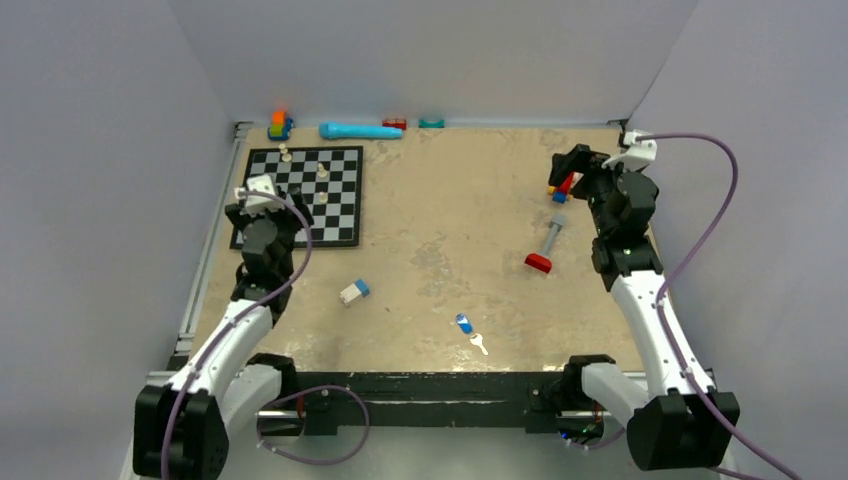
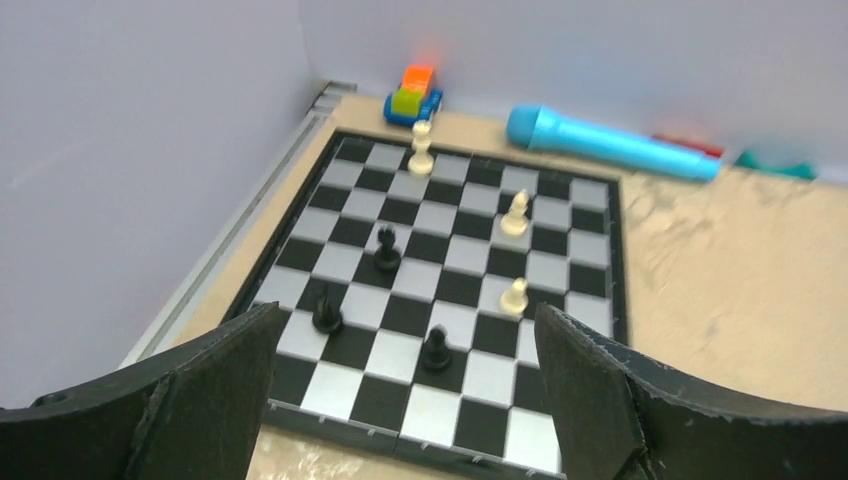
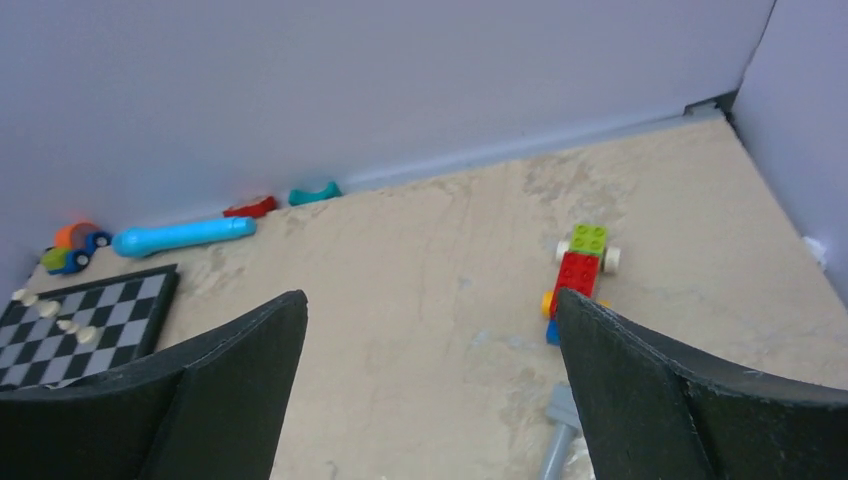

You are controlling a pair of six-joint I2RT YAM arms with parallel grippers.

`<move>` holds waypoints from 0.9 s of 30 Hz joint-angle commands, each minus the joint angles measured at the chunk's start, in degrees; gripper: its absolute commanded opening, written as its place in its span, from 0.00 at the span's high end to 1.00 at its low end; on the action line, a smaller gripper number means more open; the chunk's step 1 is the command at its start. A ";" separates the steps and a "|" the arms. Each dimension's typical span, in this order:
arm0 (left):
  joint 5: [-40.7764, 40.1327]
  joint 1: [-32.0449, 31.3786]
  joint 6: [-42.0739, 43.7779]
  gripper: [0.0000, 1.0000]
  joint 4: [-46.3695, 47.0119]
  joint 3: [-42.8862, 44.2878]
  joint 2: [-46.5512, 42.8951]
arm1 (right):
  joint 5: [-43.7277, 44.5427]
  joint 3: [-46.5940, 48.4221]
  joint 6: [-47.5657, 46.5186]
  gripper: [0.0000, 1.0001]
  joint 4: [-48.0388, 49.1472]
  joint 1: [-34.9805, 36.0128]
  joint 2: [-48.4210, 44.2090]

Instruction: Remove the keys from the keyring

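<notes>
Two tiny keys lie on the table near its front edge in the top view: one with a blue head [image 1: 464, 323] and one plain silver [image 1: 480, 345], close together. I cannot make out a keyring. Neither wrist view shows the keys. My left gripper [image 1: 280, 200] [image 2: 405, 320] is open and empty above the near edge of the chessboard [image 2: 470, 250]. My right gripper [image 1: 567, 165] [image 3: 430, 300] is open and empty at the far right, above the toy brick car [image 3: 580, 265]. Both grippers are far from the keys.
A white-and-blue block [image 1: 354, 291] lies mid-table. A grey tool with a red head [image 1: 545, 250] lies right of centre. The chessboard [image 1: 305, 195] holds several pieces. A cyan tube [image 1: 360, 131], a stacked toy [image 1: 280, 124] and small bricks [image 1: 394, 124] line the back wall.
</notes>
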 commanded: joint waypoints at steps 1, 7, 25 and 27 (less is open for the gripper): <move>2.18 -0.12 -13.18 0.00 -34.20 15.23 -6.64 | -6.40 9.32 7.98 0.01 -23.67 -0.13 3.03; 1.26 -0.04 -35.42 0.00 -73.53 30.06 -8.31 | -12.23 10.01 11.72 0.04 -33.98 1.82 0.01; 31.55 -0.03 -21.53 0.00 -92.86 37.26 -15.95 | -1.96 -4.01 26.46 0.30 -43.80 35.66 -2.46; 30.94 -0.03 -18.05 0.00 -93.04 36.88 -16.96 | 0.12 -3.59 27.43 0.31 -43.20 38.91 0.97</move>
